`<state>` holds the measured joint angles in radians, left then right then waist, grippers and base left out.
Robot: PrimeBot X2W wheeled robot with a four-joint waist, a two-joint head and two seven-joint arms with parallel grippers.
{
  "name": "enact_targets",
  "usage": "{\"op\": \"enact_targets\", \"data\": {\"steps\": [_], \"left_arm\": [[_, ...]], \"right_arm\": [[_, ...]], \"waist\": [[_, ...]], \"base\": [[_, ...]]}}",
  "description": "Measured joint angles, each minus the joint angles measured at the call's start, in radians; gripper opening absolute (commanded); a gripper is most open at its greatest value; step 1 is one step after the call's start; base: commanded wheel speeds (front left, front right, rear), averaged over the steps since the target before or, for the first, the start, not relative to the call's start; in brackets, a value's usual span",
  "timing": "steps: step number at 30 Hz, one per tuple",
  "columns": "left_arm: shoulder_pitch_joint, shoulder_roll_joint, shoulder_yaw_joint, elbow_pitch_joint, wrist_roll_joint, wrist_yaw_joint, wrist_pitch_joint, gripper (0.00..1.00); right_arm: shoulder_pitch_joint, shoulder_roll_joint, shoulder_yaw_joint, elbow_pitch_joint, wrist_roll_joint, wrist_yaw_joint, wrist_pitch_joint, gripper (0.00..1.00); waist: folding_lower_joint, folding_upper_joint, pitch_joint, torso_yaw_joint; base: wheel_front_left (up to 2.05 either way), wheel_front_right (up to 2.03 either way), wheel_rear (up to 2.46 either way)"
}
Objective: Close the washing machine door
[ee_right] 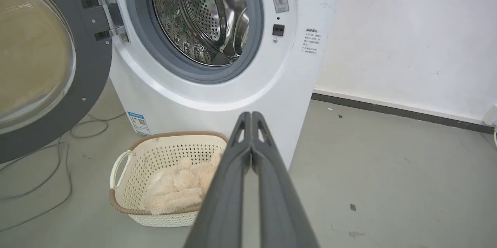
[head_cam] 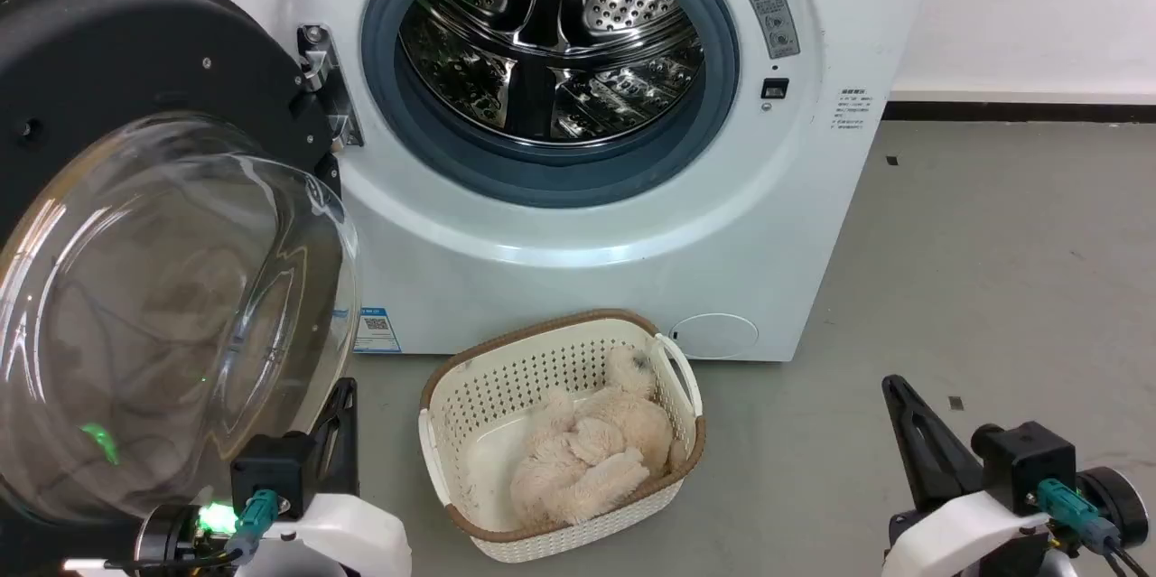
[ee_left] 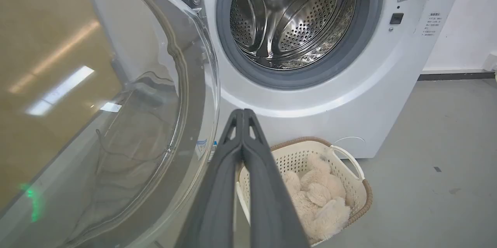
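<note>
Head view, item one: washing machine door (head_cam: 172, 288), swung wide open at my left on its hinge (head_cam: 318, 62), off the washing machine (head_cam: 786, 225). Item two: my left fingers (ee_left: 240, 120), pressed together, empty. Item three: my right fingers (ee_right: 248, 122), likewise. Item four: basket (head_cam: 470, 369) on the floor, beneath the drum.

Left of the washing machine door (head_cam: 163, 243) off-frame; warning sticker (head_cam: 772, 17) print too small.

Head camera: high, facing down at washing machine (head_cam: 578, 234). Wrist cameras: lower, facing drum (ee_left: 295, 19). All share basket (head_cam: 506, 378).
</note>
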<state>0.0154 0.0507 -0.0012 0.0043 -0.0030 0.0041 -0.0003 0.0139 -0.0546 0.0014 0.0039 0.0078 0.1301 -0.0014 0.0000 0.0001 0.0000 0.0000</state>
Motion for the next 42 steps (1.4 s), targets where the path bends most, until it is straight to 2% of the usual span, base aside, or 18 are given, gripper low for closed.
{"op": "enact_targets", "data": {"steps": [2,3,25,42], "left_arm": [[0.000,0.000,0.000,0.000,0.000,0.000,0.000,0.00],[0.000,0.000,0.000,0.000,0.000,0.001,0.000,1.00],[0.001,0.000,-0.006,0.002,-0.009,0.003,-0.029,1.00],[0.012,0.000,-0.003,0.003,-0.027,0.011,-0.064,1.00]], "right_arm": [[0.000,0.000,0.000,0.000,0.000,0.000,0.000,0.00],[0.000,0.000,0.000,0.000,0.000,0.000,0.000,1.00],[0.001,0.000,-0.004,0.002,0.022,0.000,-0.029,1.00],[0.002,0.000,0.012,0.003,0.039,0.000,-0.064,1.00]], "waist": [[0.0000,0.0000,0.000,0.000],[0.0000,0.0000,0.000,0.000],[0.0000,0.0000,0.003,0.008],[0.0000,0.0000,-0.002,0.063]], "base": [[0.00,0.00,0.00],[0.00,0.00,0.00],[0.00,0.00,0.00],[0.00,0.00,0.00]]}}
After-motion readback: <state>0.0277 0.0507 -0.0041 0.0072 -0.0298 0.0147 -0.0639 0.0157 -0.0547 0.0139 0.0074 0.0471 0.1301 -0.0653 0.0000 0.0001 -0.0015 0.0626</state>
